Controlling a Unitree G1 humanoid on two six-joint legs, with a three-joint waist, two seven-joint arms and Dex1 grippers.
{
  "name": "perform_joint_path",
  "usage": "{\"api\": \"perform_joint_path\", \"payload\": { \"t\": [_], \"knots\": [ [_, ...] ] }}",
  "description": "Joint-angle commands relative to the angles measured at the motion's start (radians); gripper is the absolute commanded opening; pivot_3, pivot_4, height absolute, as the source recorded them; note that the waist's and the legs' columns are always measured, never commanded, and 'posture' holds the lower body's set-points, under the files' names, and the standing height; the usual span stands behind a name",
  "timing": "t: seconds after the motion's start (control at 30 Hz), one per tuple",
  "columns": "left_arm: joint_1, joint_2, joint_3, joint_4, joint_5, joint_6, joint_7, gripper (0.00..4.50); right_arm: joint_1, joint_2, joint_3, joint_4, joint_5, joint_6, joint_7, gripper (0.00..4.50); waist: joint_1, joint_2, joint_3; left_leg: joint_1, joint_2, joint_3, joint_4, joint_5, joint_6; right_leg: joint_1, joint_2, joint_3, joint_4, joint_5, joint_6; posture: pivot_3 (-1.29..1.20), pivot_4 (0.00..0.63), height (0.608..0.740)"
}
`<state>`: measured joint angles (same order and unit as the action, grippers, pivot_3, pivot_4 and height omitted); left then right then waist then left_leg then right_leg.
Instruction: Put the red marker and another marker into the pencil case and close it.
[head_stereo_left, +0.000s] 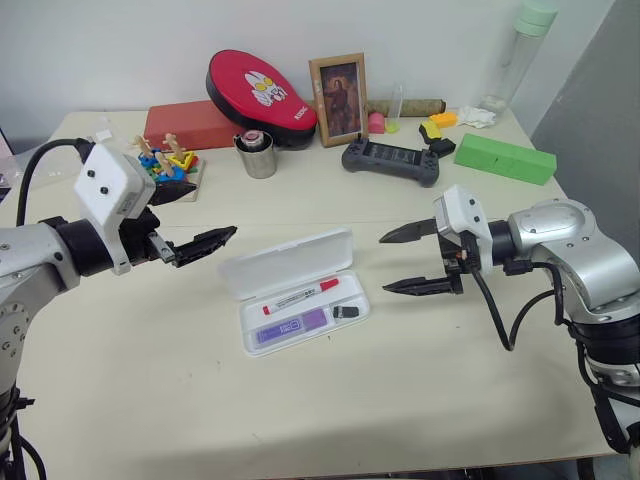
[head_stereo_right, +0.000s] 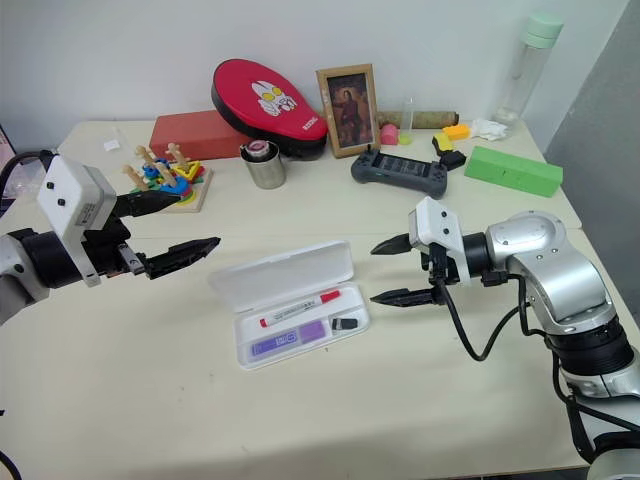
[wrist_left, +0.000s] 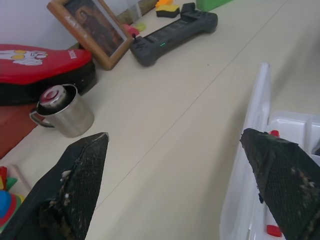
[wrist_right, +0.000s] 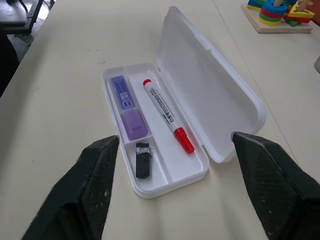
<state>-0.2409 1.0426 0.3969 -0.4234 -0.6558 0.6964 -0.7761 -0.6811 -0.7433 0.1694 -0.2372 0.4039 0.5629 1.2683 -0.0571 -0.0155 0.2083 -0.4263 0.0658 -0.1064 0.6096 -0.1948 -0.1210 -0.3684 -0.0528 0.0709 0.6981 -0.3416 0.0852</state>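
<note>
The white pencil case (head_stereo_left: 290, 262) lies open mid-table, its lid (wrist_right: 210, 95) tipped back on the hinge. In the tray's far compartment rests the red marker (head_stereo_left: 300, 297). The short purple marker (head_stereo_left: 292, 328) fills the near compartment, with a small dark piece (head_stereo_left: 346, 312) in the end slot. My left gripper (head_stereo_left: 213, 210) hangs open just left of the lid, apart from it. My right gripper (head_stereo_left: 384, 262) hovers open to the right of the case and looks along the tray. Neither gripper holds anything.
Along the back stand a green box (head_stereo_left: 505, 158), a black game controller (head_stereo_left: 390, 160), a picture frame (head_stereo_left: 338, 98), a metal cup (head_stereo_left: 258, 155), a red padded case (head_stereo_left: 262, 95), a red box (head_stereo_left: 190, 122) and a stacking toy (head_stereo_left: 165, 165).
</note>
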Motion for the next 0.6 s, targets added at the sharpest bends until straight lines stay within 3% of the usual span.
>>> {"api": "perform_joint_path", "payload": {
  "t": [0.03,0.43,0.6],
  "knots": [
    [-0.006,-0.008,0.005,-0.007,0.016,-0.021,-0.002,4.50,0.000,-0.022,-0.035,-0.041,0.025,-0.004,0.003,2.63,0.000,0.000,0.000,0.000,0.000,0.000,0.000,0.000,0.000,0.000,0.000,0.000,0.000,0.000,0.000,0.00,0.150,0.740],
    [-0.007,-0.021,0.002,-0.002,0.024,-0.020,-0.006,4.50,0.005,-0.042,-0.033,-0.053,0.051,-0.003,0.012,0.04,0.000,0.000,0.000,0.000,0.000,0.000,0.000,0.000,0.000,0.000,0.000,0.000,0.000,0.000,0.000,0.00,0.150,0.740],
    [-0.005,-0.021,0.004,-0.002,0.023,-0.018,-0.008,4.50,0.003,-0.040,-0.035,-0.057,0.054,-0.002,-0.007,0.04,0.000,0.000,0.000,0.000,0.000,0.000,0.000,0.000,0.000,0.000,0.000,0.000,0.000,0.000,0.000,0.00,0.150,0.740]
  ]
}}
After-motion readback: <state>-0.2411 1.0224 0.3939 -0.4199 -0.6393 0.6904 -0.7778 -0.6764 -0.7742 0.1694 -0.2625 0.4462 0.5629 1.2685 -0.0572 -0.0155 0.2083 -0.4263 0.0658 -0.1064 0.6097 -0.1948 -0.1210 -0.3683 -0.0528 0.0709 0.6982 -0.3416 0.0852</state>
